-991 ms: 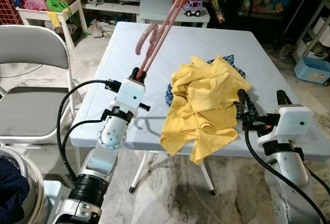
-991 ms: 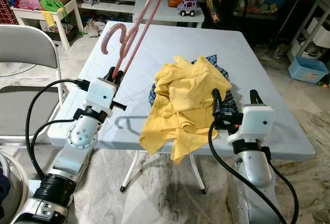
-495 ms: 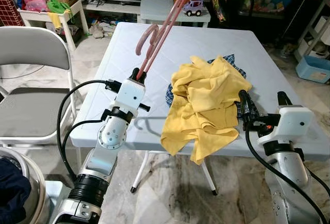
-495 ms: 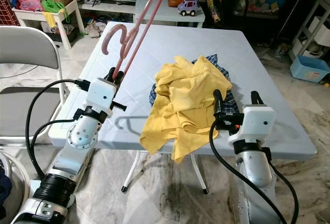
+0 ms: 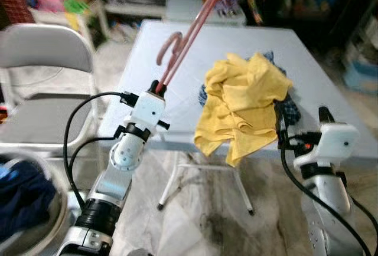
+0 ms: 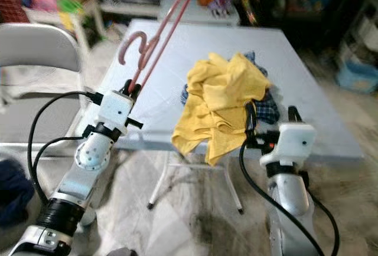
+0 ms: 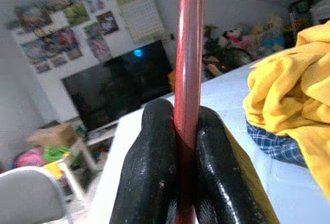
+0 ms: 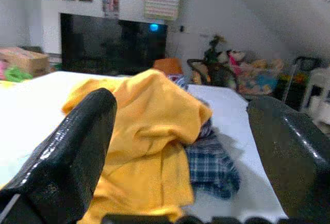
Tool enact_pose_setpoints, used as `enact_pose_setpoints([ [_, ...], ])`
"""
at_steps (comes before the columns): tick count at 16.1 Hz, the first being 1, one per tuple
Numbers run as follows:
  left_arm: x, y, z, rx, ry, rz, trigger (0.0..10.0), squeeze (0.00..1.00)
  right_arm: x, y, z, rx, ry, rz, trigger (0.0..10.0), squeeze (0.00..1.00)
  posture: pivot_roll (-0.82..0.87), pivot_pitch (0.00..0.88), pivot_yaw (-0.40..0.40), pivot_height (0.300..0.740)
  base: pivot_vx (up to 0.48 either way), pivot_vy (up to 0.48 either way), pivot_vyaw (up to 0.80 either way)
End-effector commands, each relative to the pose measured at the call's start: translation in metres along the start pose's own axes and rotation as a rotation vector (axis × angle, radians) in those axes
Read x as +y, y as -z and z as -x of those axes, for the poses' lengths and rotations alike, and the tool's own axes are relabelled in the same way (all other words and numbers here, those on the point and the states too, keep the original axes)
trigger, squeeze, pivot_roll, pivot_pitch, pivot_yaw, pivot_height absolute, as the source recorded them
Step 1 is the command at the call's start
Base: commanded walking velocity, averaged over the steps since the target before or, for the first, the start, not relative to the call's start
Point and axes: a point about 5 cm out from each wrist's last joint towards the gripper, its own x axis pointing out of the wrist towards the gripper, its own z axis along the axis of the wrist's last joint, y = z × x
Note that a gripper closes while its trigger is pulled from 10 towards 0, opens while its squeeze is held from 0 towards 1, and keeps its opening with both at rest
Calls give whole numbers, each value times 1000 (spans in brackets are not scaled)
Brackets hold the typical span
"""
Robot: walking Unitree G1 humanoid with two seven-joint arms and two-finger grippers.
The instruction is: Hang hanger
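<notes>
Hanger, light and stiff, stands pinched by one arm's tip in left gripper; right gripper gapes empty

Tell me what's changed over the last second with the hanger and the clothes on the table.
Mostly the camera moved: the picture is now blurred and the table sits farther off, so the robot seems to be backing away or turning. The left gripper stays shut on the pink hanger, held upright. The right gripper stays open near the yellow shirt, which still lies over the plaid cloth.
</notes>
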Motion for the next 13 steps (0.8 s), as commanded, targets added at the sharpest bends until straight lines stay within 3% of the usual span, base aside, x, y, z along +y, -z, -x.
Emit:
enact_pose_setpoints([
  [1,-6,-4,-3,-15,31,6,10000,0,-6,1,1,3,27,12,10000,0,82,0,-43,740,-296,0,0],
  [5,-11,-4,-6,-18,47,12,10000,0,-9,0,3,-1,42,16,10000,0,72,0,-39,740,-286,0,0],
  [9,-21,-1,-7,-7,68,26,10000,0,-12,1,6,5,55,23,10000,0,52,0,-40,740,0,0,0],
  [13,-35,21,-2,112,120,56,10000,0,-17,3,10,22,76,33,10000,0,36,0,-45,740,0,0,0],
])
